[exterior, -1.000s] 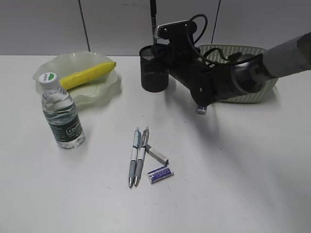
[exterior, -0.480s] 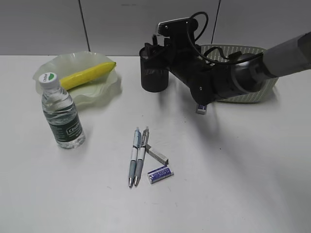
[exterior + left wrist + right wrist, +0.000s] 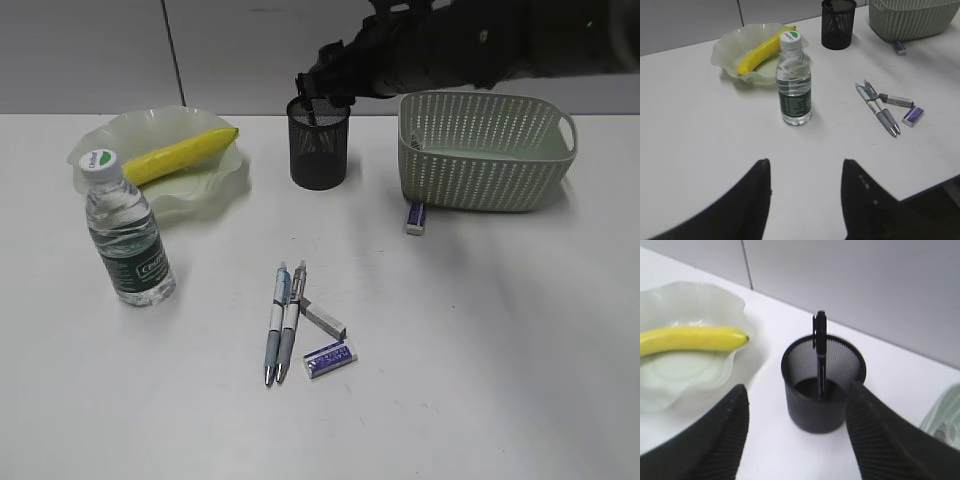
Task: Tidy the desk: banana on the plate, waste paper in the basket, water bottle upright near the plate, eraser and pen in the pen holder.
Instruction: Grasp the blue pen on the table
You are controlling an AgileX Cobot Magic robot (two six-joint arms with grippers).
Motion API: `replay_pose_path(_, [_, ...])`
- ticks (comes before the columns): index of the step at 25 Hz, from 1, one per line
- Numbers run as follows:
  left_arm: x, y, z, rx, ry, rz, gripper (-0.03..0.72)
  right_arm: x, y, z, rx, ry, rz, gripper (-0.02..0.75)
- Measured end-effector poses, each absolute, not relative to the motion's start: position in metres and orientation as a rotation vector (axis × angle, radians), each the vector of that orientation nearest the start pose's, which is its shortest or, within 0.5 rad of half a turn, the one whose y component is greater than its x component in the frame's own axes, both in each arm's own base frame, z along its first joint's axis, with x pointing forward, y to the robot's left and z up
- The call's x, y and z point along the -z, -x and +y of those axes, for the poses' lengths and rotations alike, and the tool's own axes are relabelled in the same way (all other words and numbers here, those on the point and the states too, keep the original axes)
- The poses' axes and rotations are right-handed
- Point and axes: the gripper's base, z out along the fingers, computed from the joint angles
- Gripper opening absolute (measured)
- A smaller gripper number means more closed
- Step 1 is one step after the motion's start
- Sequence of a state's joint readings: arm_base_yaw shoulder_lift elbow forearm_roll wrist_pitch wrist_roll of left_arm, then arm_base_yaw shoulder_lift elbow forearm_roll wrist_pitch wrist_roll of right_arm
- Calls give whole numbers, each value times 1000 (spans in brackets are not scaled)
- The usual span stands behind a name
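The right end effector (image 3: pixel 795 435) hangs above the pen holder (image 3: pixel 823 385), its two dark fingers (image 3: pixel 722 432) spread wide on either side of the cup and gripping nothing. A black pen (image 3: pixel 819 352) stands upright inside the holder, its cap rising past the rim. In the exterior view this arm is a dark blur at the top centre of the frame, over the pen holder (image 3: pixel 318 142).

The left end effector (image 3: pixel 805 200) sits at the bottom of its own view, fingers parted and empty, well back from the water bottle (image 3: pixel 794 80).

On the worktop (image 3: pixel 480 360), the banana (image 3: pixel 180 155) lies in the plate (image 3: pixel 100 135) at upper left, with the bottle (image 3: pixel 125 232) upright just in front of it. The basket (image 3: pixel 485 150) stands at upper right, a small eraser (image 3: pixel 416 217) by its lower left corner. Two pens (image 3: pixel 281 322) lie side by side at centre, beside a grey bar (image 3: pixel 325 318) and another eraser (image 3: pixel 330 358).
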State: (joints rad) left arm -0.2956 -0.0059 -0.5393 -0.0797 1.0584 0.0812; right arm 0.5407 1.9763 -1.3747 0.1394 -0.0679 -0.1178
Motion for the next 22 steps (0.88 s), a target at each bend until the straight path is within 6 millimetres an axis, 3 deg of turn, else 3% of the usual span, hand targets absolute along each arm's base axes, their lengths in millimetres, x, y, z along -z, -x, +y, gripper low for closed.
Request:
replay_pose_path(3, [-288, 12, -3, 232, -380, 1965, 347, -245, -375, 227, -340, 581, 2096, 489])
replay_pose_path(12, [-288, 12, -3, 232, -380, 1965, 347, -281, -316, 195, -280, 668, 2483, 489])
replay_pose_path(17, [-288, 12, -3, 232, -380, 1965, 347, -303, -261, 155, -176, 687, 2507, 489])
replay_pose_path(22, [-288, 12, -3, 232, -380, 1965, 347, -309, -196, 111, -112, 707, 2495, 489])
